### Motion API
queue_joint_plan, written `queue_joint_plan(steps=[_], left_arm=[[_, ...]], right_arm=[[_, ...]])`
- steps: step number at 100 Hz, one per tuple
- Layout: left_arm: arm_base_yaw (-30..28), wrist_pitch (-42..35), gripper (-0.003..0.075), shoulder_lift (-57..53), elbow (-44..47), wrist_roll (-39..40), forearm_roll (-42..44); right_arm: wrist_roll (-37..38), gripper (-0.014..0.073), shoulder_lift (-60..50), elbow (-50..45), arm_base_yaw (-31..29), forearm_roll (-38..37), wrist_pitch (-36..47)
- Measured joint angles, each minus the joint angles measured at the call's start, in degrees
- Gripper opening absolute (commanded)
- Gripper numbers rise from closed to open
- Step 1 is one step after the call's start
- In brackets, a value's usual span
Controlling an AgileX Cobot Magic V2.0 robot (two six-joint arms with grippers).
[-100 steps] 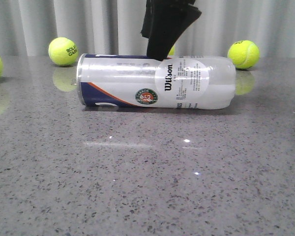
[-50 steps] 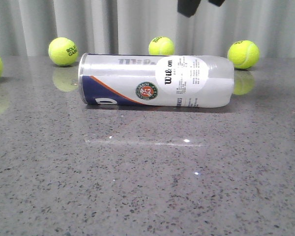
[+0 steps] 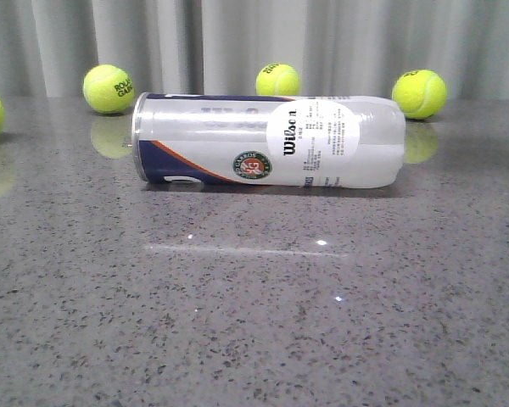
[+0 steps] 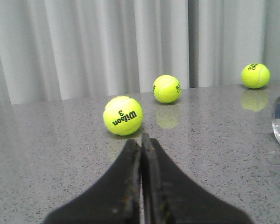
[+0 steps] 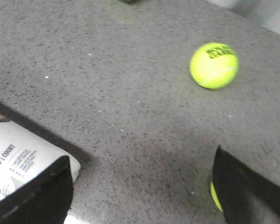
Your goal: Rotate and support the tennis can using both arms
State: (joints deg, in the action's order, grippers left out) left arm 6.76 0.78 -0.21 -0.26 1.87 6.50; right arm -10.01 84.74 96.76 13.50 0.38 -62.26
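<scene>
1. A second ago a black arm hung over the tennis can point(image 3: 269, 141); half a second ago only its tip showed; the front view now shows no arm, and the can has rolled slightly, its label turned.
2. Readable on the can: "Wilson" and a round Roland Garros badge; the near ball point(image 4: 123, 115) reads "Wilson 3".
3. The can lies on its side on the grey speckled table point(image 3: 254, 322), silver rim leftward, navy-and-orange swoosh below, with yellow-green balls behind it.
4. Left gripper point(image 4: 141, 142) is clenched on nothing; right gripper point(image 5: 140, 186) is spread wide, the can's end beside one finger.
</scene>
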Motion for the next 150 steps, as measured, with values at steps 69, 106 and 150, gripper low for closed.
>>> queue_joint_plan(steps=[69,106,150], left_arm=[[0.0,0.0,-0.0021,0.0,0.0,0.0,0.0],[0.0,0.0,-0.0021,0.0,0.0,0.0,0.0],[0.0,0.0,-0.0021,0.0,0.0,0.0,0.0]], right_arm=[[6.9,0.058,-43.8,-49.2,-1.9,0.1,28.4],[11.8,0.058,-64.7,-70.2,-4.3,0.1,38.5],[12.6,0.0087,-68.5,-72.4,-4.3,-1.8,44.2]])
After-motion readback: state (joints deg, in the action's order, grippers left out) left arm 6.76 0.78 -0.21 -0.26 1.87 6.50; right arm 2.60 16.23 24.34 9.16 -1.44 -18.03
